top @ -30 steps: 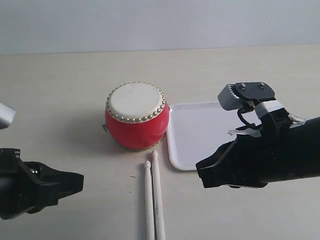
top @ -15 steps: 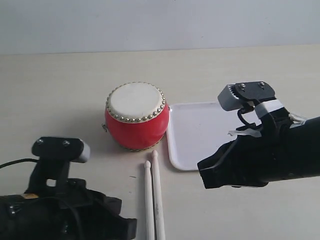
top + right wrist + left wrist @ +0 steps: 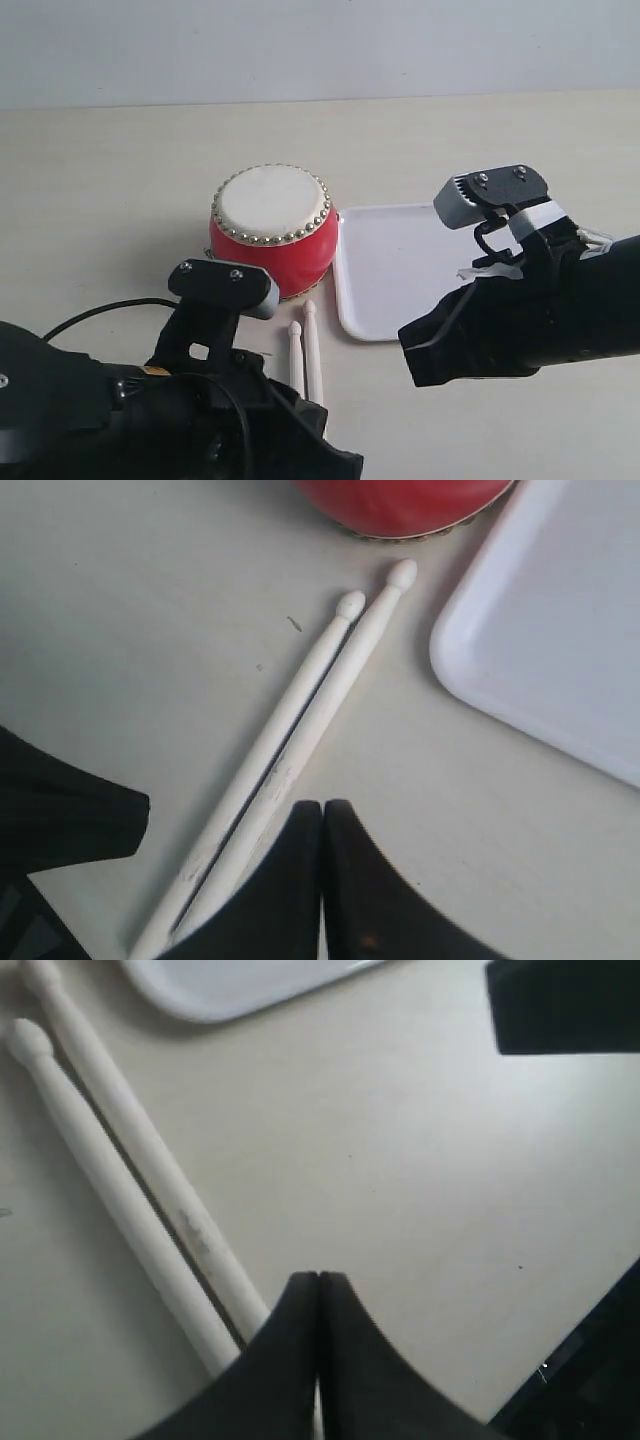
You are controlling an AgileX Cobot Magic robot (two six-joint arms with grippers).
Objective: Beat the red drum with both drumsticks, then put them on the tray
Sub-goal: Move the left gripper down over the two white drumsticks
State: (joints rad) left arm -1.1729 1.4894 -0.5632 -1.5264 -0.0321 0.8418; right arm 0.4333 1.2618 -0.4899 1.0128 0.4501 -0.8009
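Note:
The red drum (image 3: 272, 232) with its cream skin stands mid-table. Two pale drumsticks (image 3: 305, 355) lie side by side in front of it, tips toward the drum; they also show in the left wrist view (image 3: 130, 1190) and the right wrist view (image 3: 300, 730). The white tray (image 3: 395, 265) lies right of the drum. My left gripper (image 3: 318, 1278) is shut and empty, hovering just beside the sticks' shafts; its arm hides their lower ends in the exterior view. My right gripper (image 3: 322, 805) is shut and empty, close to the right of the sticks, in front of the tray (image 3: 560, 640).
The left arm's black body (image 3: 150, 400) fills the lower left of the exterior view. The right arm (image 3: 530, 310) covers the tray's right part. Bare beige table (image 3: 110, 190) lies left of and behind the drum (image 3: 400, 500).
My left arm has swung in from the far left toward the centre, now covering the drumsticks' lower halves. The right arm has barely shifted. Drum, sticks and tray have not moved.

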